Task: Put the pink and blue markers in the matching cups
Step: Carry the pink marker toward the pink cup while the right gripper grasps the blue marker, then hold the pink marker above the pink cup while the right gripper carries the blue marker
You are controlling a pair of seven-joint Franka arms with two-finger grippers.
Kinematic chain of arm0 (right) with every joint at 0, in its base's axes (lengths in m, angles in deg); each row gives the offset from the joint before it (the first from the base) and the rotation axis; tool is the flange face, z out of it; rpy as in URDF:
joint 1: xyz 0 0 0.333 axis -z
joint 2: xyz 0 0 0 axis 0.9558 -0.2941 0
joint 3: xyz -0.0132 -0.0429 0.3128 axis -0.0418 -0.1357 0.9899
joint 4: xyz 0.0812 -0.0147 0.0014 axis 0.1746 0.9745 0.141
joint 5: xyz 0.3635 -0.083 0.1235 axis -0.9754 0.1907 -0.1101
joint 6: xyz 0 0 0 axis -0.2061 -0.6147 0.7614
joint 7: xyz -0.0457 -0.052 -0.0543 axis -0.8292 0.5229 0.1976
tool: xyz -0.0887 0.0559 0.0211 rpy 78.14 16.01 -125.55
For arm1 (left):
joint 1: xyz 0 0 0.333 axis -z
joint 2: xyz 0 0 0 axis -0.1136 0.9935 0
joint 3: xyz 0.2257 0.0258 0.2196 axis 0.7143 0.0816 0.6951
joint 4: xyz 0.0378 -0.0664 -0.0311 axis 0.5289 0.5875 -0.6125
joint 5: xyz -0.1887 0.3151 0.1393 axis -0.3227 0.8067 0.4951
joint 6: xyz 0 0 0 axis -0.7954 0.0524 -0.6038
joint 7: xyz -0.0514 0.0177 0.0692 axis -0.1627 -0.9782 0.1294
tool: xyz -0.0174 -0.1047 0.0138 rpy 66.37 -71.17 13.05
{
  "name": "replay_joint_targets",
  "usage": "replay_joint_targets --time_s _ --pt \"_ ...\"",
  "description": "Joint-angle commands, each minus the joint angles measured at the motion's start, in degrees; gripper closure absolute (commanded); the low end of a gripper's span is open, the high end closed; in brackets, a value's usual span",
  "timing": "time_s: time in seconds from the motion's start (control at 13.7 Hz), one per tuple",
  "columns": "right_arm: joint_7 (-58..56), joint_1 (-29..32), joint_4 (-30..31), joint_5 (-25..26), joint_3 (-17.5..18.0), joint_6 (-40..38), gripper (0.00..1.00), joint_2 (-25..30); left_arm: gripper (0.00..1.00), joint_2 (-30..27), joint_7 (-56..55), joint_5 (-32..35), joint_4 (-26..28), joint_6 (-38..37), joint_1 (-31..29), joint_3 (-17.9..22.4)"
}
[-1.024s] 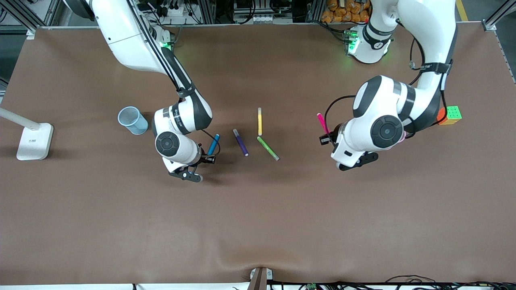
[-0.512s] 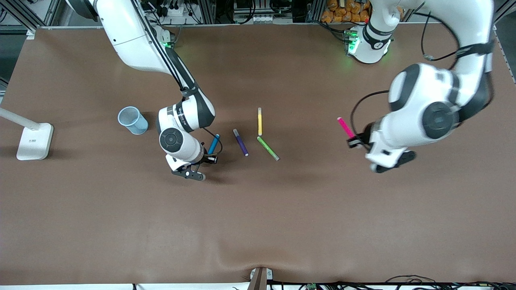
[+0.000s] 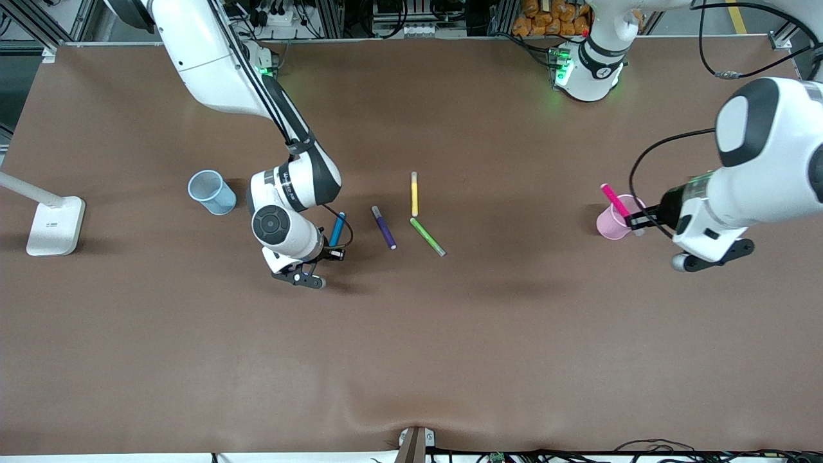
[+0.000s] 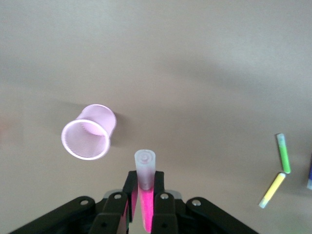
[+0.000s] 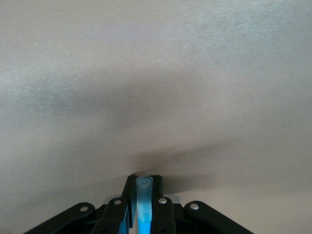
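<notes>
The pink cup stands toward the left arm's end of the table. My left gripper is up in the air beside it, shut on the pink marker. The marker's pale cap points down just off the cup's mouth. My right gripper is low at the table, shut on the blue marker. The blue cup stands toward the right arm's end, beside the right arm's wrist.
A purple pen, a yellow pen and a green pen lie mid-table between the arms. A white lamp base sits at the right arm's end of the table.
The left arm has swung the pink marker toward its own end of the table, uncovering the pink cup. The right gripper's fingers have closed on the blue marker.
</notes>
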Motion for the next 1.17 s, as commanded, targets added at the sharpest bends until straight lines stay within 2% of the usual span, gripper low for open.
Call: replay_joint_targets --time_s 0.0,0.22,0.44,0.51,0.66,0.8,0.95,1.1 --pt "-4.0 3.0 -1.9 -0.7 0.2 -7.1 1.0 3.3 1.0 -5.4 4.7 2.5 5.2 0.5 -2.8 -0.6" --pt "-12.3 7.0 -4.6 -0.8 0.2 -14.3 1.0 7.9 1.0 -7.0 5.2 3.7 6.1 1.3 -5.5 -0.9" --pt "-26.7 10.9 -5.7 -0.8 0.2 -21.3 1.0 12.9 1.0 -12.4 7.8 3.9 15.2 10.4 -6.0 -0.7" --pt "-31.7 12.5 -5.8 -0.9 0.3 -23.3 1.0 14.6 1.0 -13.2 8.5 4.1 17.0 12.1 -5.9 -0.7" --pt "-40.2 13.6 -5.3 -0.9 0.2 -26.4 1.0 18.4 1.0 -14.3 9.2 8.6 18.5 13.0 -6.0 -1.0" --pt "-47.0 14.3 -3.3 -0.9 0.0 -28.4 1.0 22.7 1.0 -15.6 10.3 9.2 21.7 15.8 -6.0 -1.2" --pt "-52.0 16.3 -0.5 -0.9 0.0 -29.7 1.0 26.0 1.0 -17.2 11.4 9.2 27.0 21.5 -6.6 -1.2" --pt "-56.9 18.0 5.4 -2.3 0.0 -28.7 1.0 29.6 1.0 -17.3 12.1 9.2 31.0 27.9 -6.9 -1.2"
